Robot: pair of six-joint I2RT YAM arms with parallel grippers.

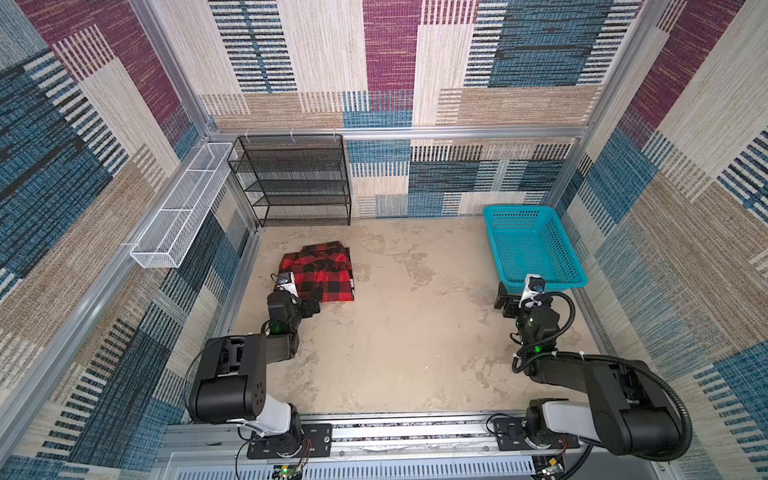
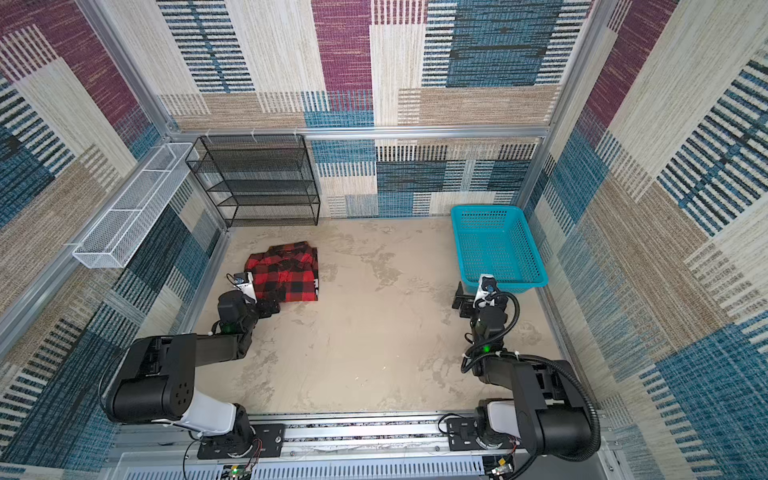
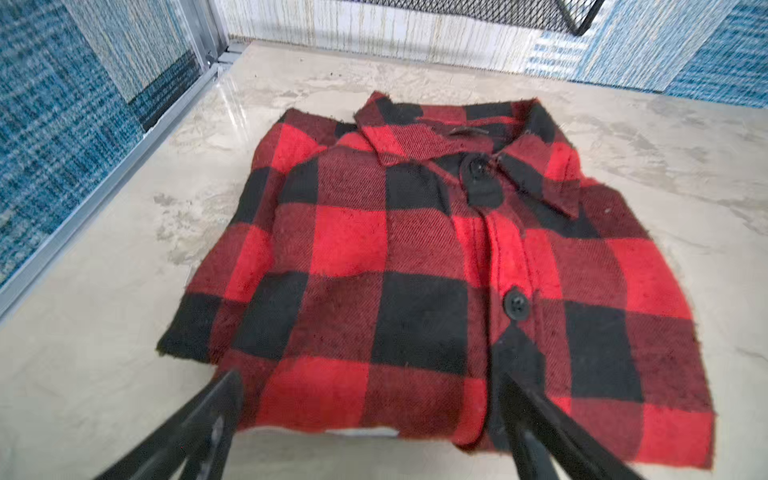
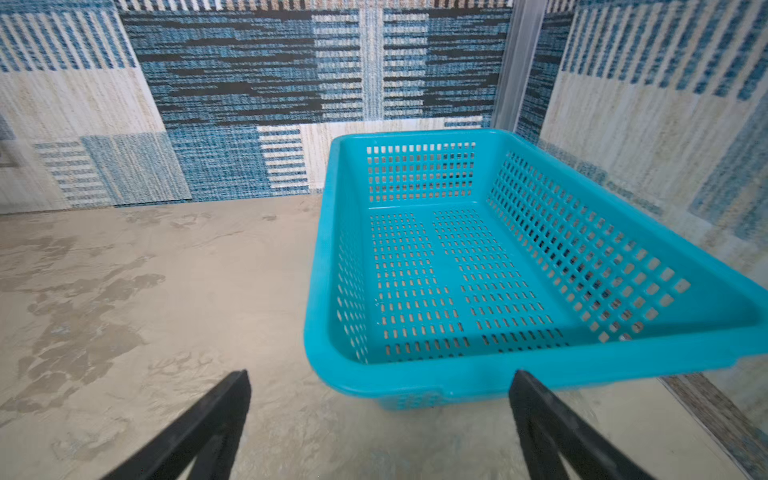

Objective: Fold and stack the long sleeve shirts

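Two tools were in view, and both stood with their jaws spread wide and gripped nothing. The left tool (image 1: 309, 307) (image 2: 268, 308) sat low at the near left corner of the shirt (image 1: 324, 276) (image 2: 289, 276). In the left wrist view the tool (image 3: 370, 376) straddled the shirt's (image 3: 415, 270) near edge, with one finger (image 3: 224, 399) beside the corner over bare bench and the other finger over the hem near the button strip. Whether either tip touched the cloth could not be told. The red-and-black check shirt lay folded into a compact rectangle on the left rear part of the bench (image 1: 415, 332) (image 2: 374, 332). Its collar pointed toward the back wall and its buttoned front faced up. It lay in front of the black rack (image 1: 291, 178) (image 2: 257, 178), apart from it. A thin strip of white showed along its near edge. The right tool (image 1: 505, 301) (image 2: 463, 301) hung above the bench on the right side, just beside the near left corner of the basket (image 1: 544, 286) (image 2: 505, 286). In the right wrist view the tool (image 4: 381, 376) framed the basket's (image 4: 415, 382) near rim, with one finger over the bench and the other in front of the rim. Contact with the basket could not be made out. The basket held nothing that showed, and stood well apart from the shirt.
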